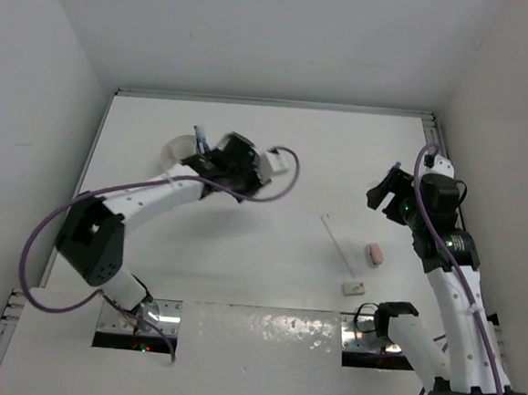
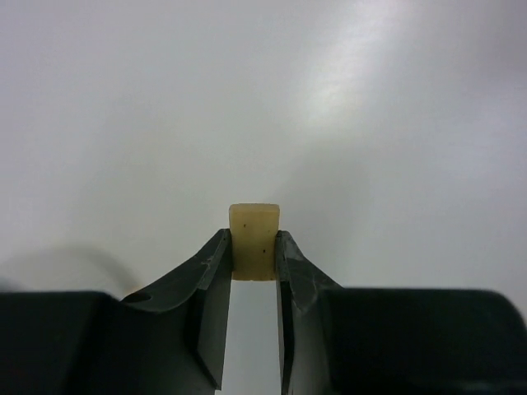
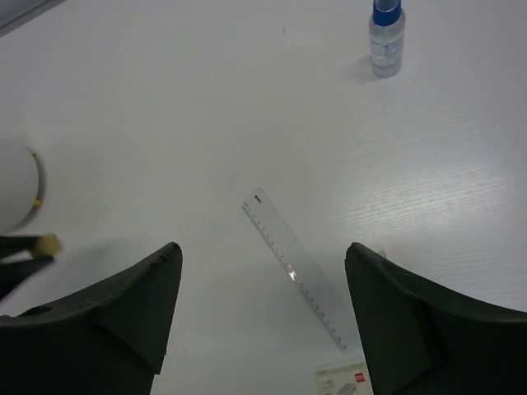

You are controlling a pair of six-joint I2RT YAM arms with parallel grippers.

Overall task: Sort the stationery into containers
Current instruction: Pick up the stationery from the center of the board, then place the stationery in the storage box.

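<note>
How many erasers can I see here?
2: a tan eraser pinched in the left hand, and a white eraser lying on the table beside the clear ruler. Others may be hidden in the white tub.

The eraser is dull tan rubber, matt, with 2 or 3 dark specks, and the fingers of the left gripper look like black plastic with a soft sheen. The table is smooth and white with a faint gloss, finely ribbed in the right wrist view. The ruler is clear plastic, and the bottle is clear plastic under a glossy blue cap.
</note>
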